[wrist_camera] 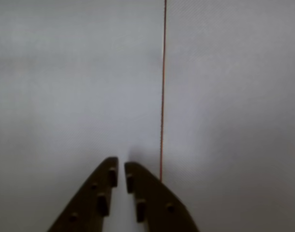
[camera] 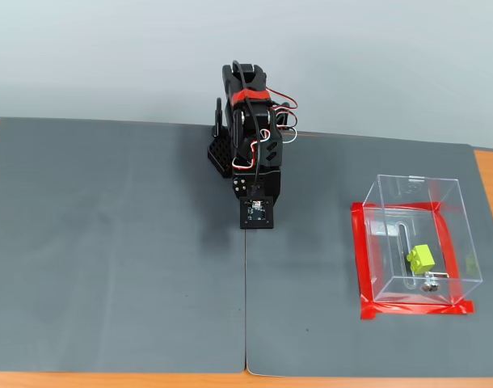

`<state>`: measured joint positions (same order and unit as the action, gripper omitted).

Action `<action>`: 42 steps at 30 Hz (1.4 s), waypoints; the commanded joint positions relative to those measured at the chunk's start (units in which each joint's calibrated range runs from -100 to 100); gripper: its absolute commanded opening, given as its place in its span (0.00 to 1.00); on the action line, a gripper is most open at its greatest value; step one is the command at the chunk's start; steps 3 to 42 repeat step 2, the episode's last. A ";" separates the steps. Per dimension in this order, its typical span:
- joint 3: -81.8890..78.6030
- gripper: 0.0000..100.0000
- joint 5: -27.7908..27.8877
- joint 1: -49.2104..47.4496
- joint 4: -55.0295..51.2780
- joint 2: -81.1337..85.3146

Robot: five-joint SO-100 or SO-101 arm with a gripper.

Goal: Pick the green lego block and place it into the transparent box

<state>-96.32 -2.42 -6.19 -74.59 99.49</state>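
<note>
Claw (wrist_camera: 121, 166) empty; 1 green lego block (camera: 420, 258) inside 1 transparent box (camera: 452, 212).

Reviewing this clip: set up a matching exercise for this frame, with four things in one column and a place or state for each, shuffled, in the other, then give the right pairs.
Things:
1. green lego block
2. transparent box
3. gripper
4. red tape

Place or state:
A. nearly closed, nothing between the fingers, wrist view
B. lying inside the box, fixed view
C. outlining the box's footprint on the mat
D. standing on the grey mat, right of the arm in the fixed view

Pairs: 1-B, 2-D, 3-A, 4-C
</note>
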 commanded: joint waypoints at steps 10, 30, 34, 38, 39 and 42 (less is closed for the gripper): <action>3.83 0.02 0.05 0.18 -0.24 -0.17; 3.83 0.02 0.05 0.18 -0.24 -0.17; 3.83 0.02 0.05 0.18 -0.24 -0.17; 3.83 0.02 0.05 0.18 -0.24 -0.17; 3.83 0.02 0.05 0.18 -0.24 -0.17; 3.83 0.02 0.05 0.18 -0.24 -0.17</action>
